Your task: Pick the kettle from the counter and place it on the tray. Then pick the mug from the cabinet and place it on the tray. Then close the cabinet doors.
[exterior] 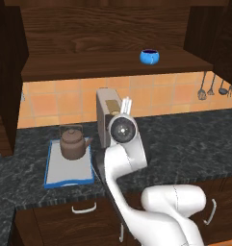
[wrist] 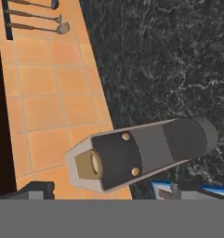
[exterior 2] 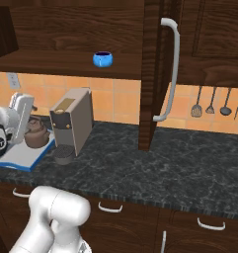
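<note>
cabinet (exterior: 112, 38) fills the upper part of both base views, dark brown wood, its doors swung open; one door (exterior 2: 162, 69) hangs edge-on in the right base view with a long silver bar handle (exterior 2: 171, 69). table (exterior: 194, 144) of dark marbled stone runs below it, backed by an orange tiled wall (exterior: 55, 103) and fronted by dark wood drawers (exterior: 83, 216) with silver handles. arm (exterior: 132, 192) rises white from the 5 o'clock corner of the left base view, with the hand turned up in front of the coffee machine. coffee machine (exterior 2: 71, 123) stands grey and brown on the table, just beside the tray at its 3 o'clock side in the left base view; the hand view looks down onto its top and round drip base. tray (exterior: 57, 170), grey with a blue rim, lies flat on the table at about 8 o'clock in the left base view. kettle (exterior: 72, 144), coppery brown, sits upright on the tray toward its far edge. mug (exterior: 149, 56), bright blue with a dark inside, stands on the cabinet shelf at about 1 o'clock in the left base view, well apart from the tray. utensils (exterior 2: 217, 104) hang on the tiled wall at 3 o'clock in the right base view. pincer (wrist: 106, 190) has its fingertips (wrist: 36, 189) wide apart at the bottom of the hand view, with nothing between them.
</note>
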Tool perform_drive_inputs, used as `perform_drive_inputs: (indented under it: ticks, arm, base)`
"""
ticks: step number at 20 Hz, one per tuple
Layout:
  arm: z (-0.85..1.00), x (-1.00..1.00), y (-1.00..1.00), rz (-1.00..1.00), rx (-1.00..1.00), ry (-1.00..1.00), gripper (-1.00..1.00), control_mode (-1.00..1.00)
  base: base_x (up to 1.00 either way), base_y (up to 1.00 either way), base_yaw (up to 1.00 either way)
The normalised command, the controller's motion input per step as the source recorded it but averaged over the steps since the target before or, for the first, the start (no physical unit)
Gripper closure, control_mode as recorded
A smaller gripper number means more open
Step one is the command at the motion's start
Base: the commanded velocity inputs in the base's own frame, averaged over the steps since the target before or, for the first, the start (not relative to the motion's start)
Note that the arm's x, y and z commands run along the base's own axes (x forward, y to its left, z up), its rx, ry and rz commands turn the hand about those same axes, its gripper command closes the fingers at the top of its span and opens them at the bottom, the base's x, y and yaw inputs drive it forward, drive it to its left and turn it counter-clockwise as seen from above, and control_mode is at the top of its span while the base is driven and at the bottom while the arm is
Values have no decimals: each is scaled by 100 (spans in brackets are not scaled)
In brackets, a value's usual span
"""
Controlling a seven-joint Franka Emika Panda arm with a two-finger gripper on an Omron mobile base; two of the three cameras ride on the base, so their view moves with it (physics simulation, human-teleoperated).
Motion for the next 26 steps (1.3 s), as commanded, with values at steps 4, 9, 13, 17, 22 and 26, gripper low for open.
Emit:
perform_drive_inputs:
  ticks: [4, 9, 13, 17, 22, 26]
  arm:
    - [13, -5, 8, -3, -1, -2, -100, -100]
    - [83, -32, 0, 0, -4, -12, -100, -100]
    - [77, -45, -1, 0, -16, 0, -100, -100]
    - [56, -34, -29, -4, -38, 3, -100, -100]
    - [38, 2, -70, 0, -65, 9, -100, -100]
    - [6, 32, -66, 12, -64, 9, -100, -100]
  base:
    - [0, 0, 0]
    - [0, 0, 0]
    - [0, 0, 0]
    - [0, 0, 0]
    - [0, 0, 0]
    - [0, 0, 0]
